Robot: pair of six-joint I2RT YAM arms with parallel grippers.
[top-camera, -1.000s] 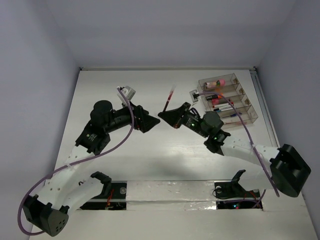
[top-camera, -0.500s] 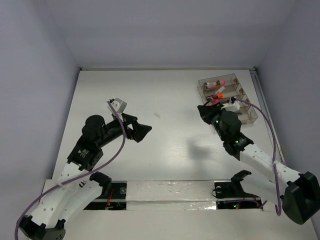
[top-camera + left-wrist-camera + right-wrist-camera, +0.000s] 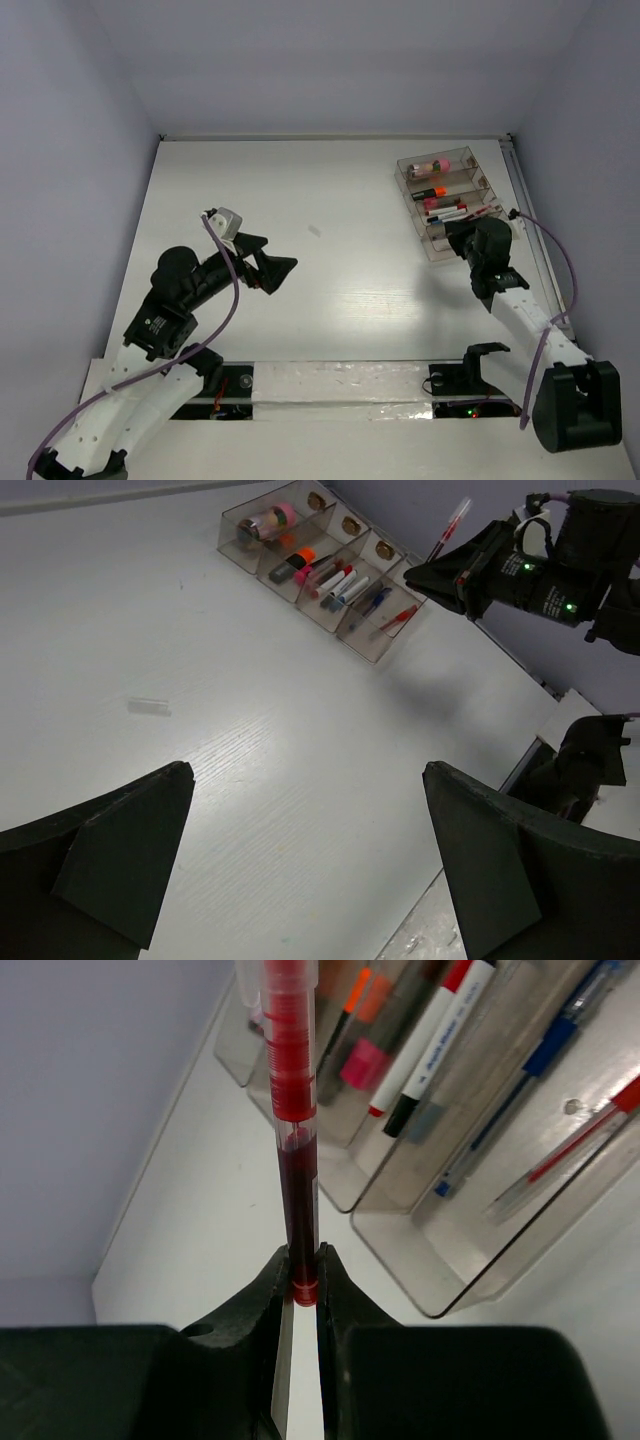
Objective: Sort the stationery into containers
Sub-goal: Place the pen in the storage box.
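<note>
My right gripper (image 3: 305,1255) is shut on a thin red pen (image 3: 295,1110), which stands up between its fingers. It hovers at the near end of the clear four-compartment organiser (image 3: 440,1300); it also shows from above (image 3: 455,230) and in the left wrist view (image 3: 440,575) with the pen (image 3: 448,530). The organiser (image 3: 405,165) holds a stubby pink cylinder (image 3: 432,165), an orange-capped highlighter (image 3: 428,192), white markers (image 3: 440,1030), a blue pen (image 3: 530,1070) and another red pen (image 3: 580,1135). My left gripper (image 3: 280,268) is open and empty above the table (image 3: 305,770).
A small pale piece (image 3: 315,231) lies alone on the white table near its middle; it also shows in the left wrist view (image 3: 148,707). The table's right edge runs just beyond the organiser (image 3: 225,530). Grey walls enclose the table on three sides.
My right gripper has carried the red pen from the table's middle rightward to the organiser's near end. My left arm has drawn back toward the near left, still open.
</note>
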